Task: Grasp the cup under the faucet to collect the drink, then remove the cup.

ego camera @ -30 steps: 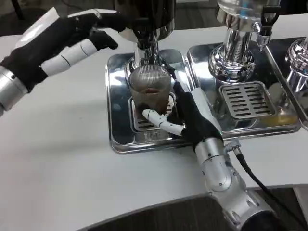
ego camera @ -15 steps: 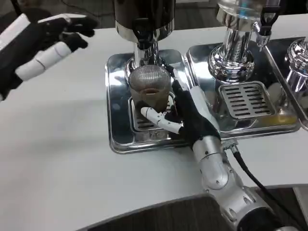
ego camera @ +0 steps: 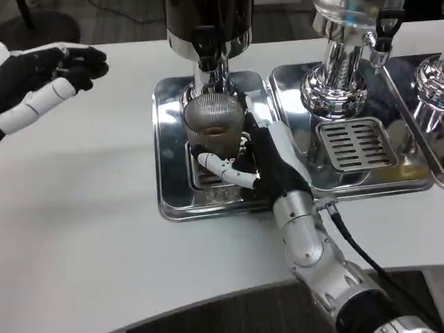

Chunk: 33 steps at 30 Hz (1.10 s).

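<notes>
A ribbed clear cup (ego camera: 214, 123) with brown drink in it stands on the drip grate under the faucet (ego camera: 207, 59) of the dark dispenser. My right hand (ego camera: 267, 161) wraps around the cup from its right side. One white finger (ego camera: 220, 166) crosses the front of the cup's base, and other fingers reach up behind its right wall. My left hand (ego camera: 47, 78) hovers over the table at the far left, well away from the dispenser, holding nothing, its fingers loosely bent.
The cup's chrome tray (ego camera: 170, 187) has a raised rim. A second chrome tray (ego camera: 409, 177) with a slotted grate (ego camera: 355, 142) and another chrome dispenser (ego camera: 343, 62) stand to the right. A black cable (ego camera: 361, 250) trails from my right forearm.
My left hand has drawn back from the dispenser top to the far left. My right hand stays around the cup, almost unmoved.
</notes>
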Motion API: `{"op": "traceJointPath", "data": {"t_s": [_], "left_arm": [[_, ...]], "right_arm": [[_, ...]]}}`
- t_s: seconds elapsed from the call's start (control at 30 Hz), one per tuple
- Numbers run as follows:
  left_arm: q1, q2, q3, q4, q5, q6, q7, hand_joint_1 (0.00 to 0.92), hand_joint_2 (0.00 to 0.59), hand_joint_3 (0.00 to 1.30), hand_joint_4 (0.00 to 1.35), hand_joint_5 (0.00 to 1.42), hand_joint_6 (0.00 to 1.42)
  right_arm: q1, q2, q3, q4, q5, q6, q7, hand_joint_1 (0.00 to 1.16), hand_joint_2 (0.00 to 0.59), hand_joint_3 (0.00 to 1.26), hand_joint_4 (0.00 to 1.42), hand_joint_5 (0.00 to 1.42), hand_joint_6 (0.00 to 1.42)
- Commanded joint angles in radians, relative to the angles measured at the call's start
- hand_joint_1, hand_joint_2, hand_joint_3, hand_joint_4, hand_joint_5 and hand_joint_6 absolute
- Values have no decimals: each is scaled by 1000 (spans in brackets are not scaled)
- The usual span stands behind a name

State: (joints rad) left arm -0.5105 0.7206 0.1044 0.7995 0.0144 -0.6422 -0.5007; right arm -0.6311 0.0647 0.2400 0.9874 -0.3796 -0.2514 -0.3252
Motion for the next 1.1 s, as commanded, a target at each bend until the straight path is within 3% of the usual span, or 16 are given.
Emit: {"op": "traceJointPath", "data": {"t_s": [0.03, 0.6, 0.87, 1.1], "left_arm": [[21, 23, 3, 3, 18, 9, 13, 34, 109, 331, 320, 364, 396], [55, 25, 8, -10, -2, 37, -1, 0, 139, 346, 333, 365, 375], [65, 26, 9, -20, -2, 38, 0, 0, 134, 353, 343, 359, 362], [75, 28, 14, -29, -7, 48, -1, 0, 145, 353, 347, 350, 360]], "right_arm": [[-23, 12, -1, 22, -1, -1, -28, 603, 180, 0, 14, 110, 237], [-60, 35, 37, 85, -43, 24, -132, 707, 162, 125, 152, 318, 496], [-58, 55, 47, 97, -45, 18, -200, 726, 165, 229, 257, 449, 709], [-77, 65, 61, 120, -49, 32, -196, 703, 166, 293, 321, 537, 851]]}}
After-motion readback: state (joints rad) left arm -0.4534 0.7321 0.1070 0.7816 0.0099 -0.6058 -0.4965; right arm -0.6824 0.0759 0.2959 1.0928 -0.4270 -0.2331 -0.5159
